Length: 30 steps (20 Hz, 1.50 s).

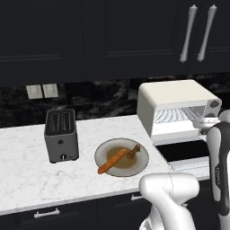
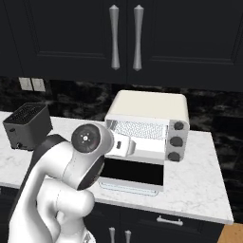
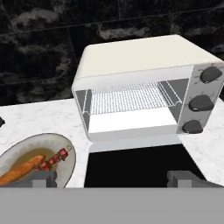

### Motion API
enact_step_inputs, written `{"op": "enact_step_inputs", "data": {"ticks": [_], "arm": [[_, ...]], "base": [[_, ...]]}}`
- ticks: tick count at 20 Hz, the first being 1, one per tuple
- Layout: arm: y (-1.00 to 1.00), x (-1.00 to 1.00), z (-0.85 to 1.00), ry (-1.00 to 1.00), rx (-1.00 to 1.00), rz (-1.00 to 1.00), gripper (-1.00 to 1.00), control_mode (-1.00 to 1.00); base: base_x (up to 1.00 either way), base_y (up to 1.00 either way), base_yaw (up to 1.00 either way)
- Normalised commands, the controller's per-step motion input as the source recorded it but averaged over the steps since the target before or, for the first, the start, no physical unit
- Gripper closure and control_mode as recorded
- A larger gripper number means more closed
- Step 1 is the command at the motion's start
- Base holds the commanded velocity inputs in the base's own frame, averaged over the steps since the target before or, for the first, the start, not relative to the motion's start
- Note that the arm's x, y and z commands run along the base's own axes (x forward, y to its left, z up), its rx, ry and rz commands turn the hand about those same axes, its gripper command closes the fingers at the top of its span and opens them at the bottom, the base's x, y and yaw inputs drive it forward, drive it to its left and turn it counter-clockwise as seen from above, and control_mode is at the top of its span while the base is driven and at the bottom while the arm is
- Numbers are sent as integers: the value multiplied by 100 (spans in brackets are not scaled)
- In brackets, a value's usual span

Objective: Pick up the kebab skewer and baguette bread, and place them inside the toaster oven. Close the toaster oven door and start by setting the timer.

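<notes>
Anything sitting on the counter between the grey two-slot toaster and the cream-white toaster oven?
Yes: in the left base view, a round plate carrying the baguette bread and kebab skewer sits between the grey toaster and toaster oven.

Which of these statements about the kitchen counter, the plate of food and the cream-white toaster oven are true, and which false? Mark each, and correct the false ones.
1. The cream-white toaster oven has its dark glass door folded down open. True.
2. The orange-brown baguette bread lies on the wire rack inside the oven. False: it lies on the round grey plate.
3. The thin kebab skewer with red chunks lies on the same plate as the baguette. True.
4. The grey two-slot toaster stands to the right of the oven. False: it stands left of the plate, which is left of the oven.
5. The gripper holds the skewer. False: its fingers are apart and empty.
</notes>
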Motion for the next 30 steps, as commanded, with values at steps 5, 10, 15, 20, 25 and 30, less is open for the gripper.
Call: {"op": "enact_step_inputs", "data": {"ticks": [5, 10, 15, 20, 25, 30], "arm": [[-19, 35, -34, -2, 0, 0, -100, -100], [-2, 21, -25, -1, 0, 0, -100, -100], [0, 40, -19, -3, 0, 0, -100, -100], [0, 30, -12, 0, 0, 0, -100, -100], [0, 19, -14, 0, 0, 0, -100, -100], [0, 29, -1, -1, 0, 0, -100, -100]], "base": [[0, 0, 0], [0, 0, 0], [0, 0, 0], [0, 0, 0], [0, 0, 0], [0, 0, 0]]}}
